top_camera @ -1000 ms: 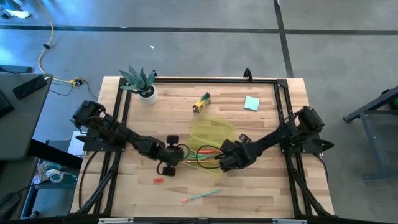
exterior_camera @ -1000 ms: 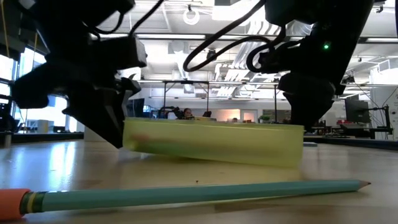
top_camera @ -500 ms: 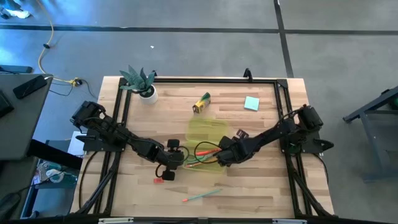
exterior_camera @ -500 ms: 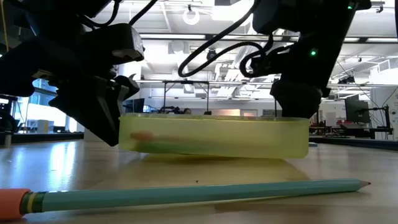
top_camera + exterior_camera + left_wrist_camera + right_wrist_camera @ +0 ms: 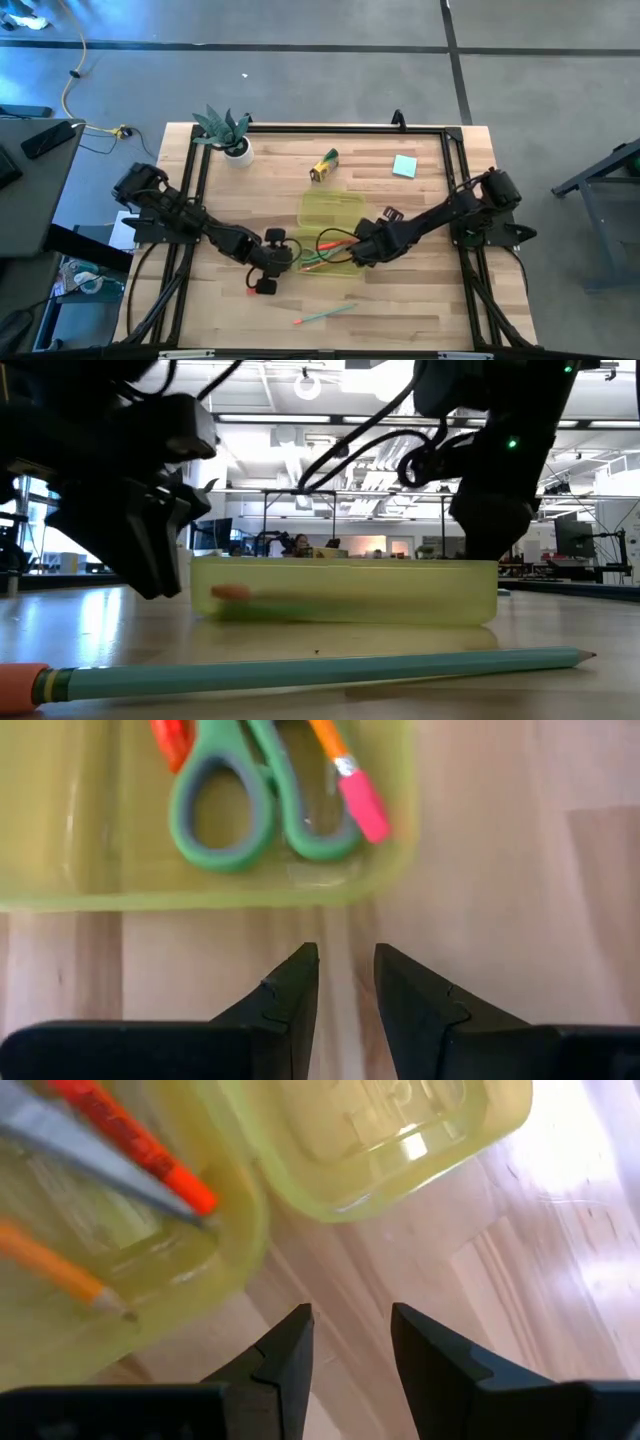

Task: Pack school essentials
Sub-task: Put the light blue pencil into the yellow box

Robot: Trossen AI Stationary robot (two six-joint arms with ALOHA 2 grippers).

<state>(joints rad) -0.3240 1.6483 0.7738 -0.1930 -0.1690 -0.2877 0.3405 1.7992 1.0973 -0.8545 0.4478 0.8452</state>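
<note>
The translucent yellow-green case [image 5: 330,235] lies open and flat on the table. Its tray holds green-handled scissors [image 5: 235,815], an orange pencil [image 5: 345,775] and a red pen [image 5: 130,1140]. My left gripper [image 5: 288,255] stands open just off the tray's left end, slanting down over bare wood [image 5: 345,955]. My right gripper [image 5: 358,252] stands open off the tray's right end, by the hinge [image 5: 350,1315]. A teal pencil [image 5: 325,315] lies near the front edge. A crayon box [image 5: 323,165] and teal notepad [image 5: 404,166] lie at the back.
A small plant in a white pot [image 5: 232,140] stands at the back left corner. A small red eraser [image 5: 262,288] lies by my left wrist. In the low view the teal pencil [image 5: 300,672] lies across the foreground in front of the case [image 5: 345,590].
The case was tilted with its left end raised and its lid blurred in motion. It has since settled level on the table with the lid lying flat, and it has turned square to the table edges. My left gripper has drawn slightly toward the near side.
</note>
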